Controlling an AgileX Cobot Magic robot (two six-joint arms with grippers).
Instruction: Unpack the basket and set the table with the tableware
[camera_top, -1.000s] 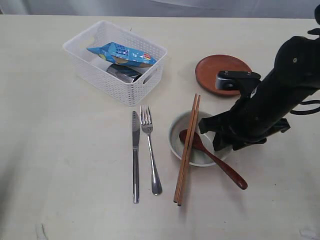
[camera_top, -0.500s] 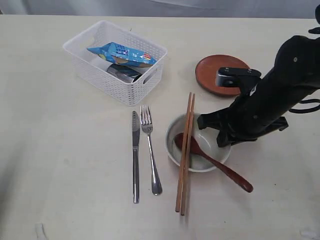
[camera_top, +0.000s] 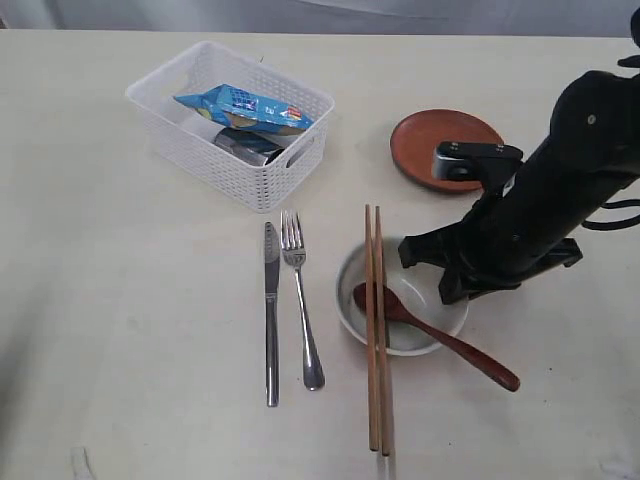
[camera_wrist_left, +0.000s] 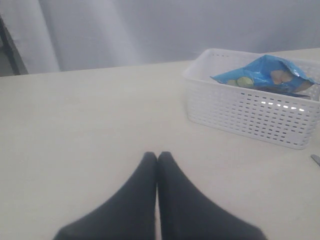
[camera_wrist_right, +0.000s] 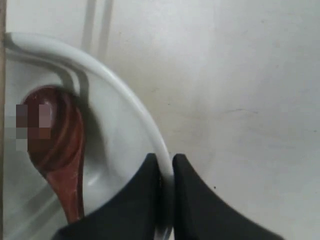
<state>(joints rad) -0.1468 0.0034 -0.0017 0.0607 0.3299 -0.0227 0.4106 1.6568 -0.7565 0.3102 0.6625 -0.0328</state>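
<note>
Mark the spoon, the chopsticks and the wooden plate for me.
spoon (camera_top: 450, 345), exterior view, middle of its handle.
chopsticks (camera_top: 372, 380), exterior view, left stick, lower half.
wooden plate (camera_top: 425, 135), exterior view, bare surface left of centre.

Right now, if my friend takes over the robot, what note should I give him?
Left gripper: shut, holding nothing.
Right gripper: shut on the bowl rim.
Out on the table: knife, fork, plate, chopsticks lying across the bowl, spoon resting in it.
In the basket: steel cup under the snack packet.
Left to do: place the bowl, tidy chopsticks and spoon, take out the cup.
</note>
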